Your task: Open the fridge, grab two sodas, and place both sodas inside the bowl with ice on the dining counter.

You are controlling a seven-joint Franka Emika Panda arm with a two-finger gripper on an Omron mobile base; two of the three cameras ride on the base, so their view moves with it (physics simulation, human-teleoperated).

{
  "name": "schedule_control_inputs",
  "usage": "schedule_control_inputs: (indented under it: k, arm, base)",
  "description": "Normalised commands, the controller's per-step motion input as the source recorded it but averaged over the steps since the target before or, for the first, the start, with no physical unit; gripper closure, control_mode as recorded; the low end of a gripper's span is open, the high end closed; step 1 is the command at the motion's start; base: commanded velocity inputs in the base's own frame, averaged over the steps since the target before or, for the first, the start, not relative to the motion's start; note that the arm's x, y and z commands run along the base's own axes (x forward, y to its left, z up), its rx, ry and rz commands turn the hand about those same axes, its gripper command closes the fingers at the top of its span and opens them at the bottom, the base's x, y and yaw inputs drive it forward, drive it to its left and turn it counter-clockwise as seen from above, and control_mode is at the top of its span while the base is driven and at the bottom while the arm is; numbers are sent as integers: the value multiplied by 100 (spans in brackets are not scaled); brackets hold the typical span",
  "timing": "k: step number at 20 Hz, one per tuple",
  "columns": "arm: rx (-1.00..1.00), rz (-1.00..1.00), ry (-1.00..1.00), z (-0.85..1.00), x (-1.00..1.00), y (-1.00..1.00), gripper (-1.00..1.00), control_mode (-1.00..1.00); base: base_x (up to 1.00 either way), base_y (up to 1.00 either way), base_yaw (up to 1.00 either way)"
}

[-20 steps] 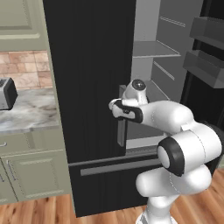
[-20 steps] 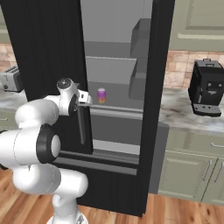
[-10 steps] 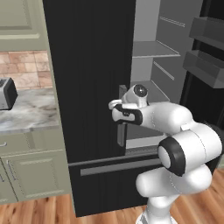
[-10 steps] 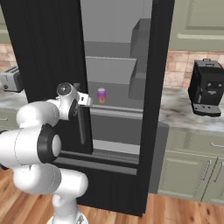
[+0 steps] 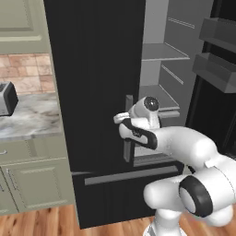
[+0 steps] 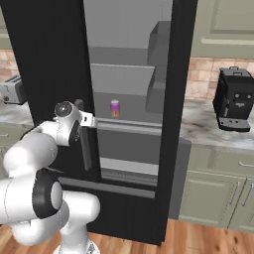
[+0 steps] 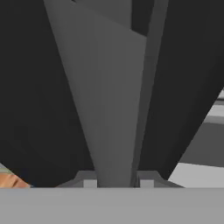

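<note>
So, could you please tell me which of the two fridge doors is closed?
The left door, whose grey handle the gripper clamps; the right door stands swung open, baring the shelves.

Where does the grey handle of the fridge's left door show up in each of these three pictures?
Left base view: the handle stands at centre, behind the end effector.
Right base view: left of centre, beside the open compartment.
Hand view: a broad grey bar up the middle.
Shared landmark: the black fridge door.
</note>
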Motion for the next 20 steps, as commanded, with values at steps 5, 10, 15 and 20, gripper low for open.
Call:
schedule_control_inputs:
  k: [5, 10, 15, 20]
  arm:
    - [0, 7, 0, 0, -100, 50, 100, -100]
    - [0, 9, 0, 0, -98, 67, 100, -100]
    - [-2, 8, -3, -9, -92, 72, -100, -100]
    - [14, -8, 3, 14, -74, -19, -100, -100]
  base:
    - [0, 0, 0]
    - [0, 0, 0]
    - [0, 0, 0]
    - [0, 0, 0]
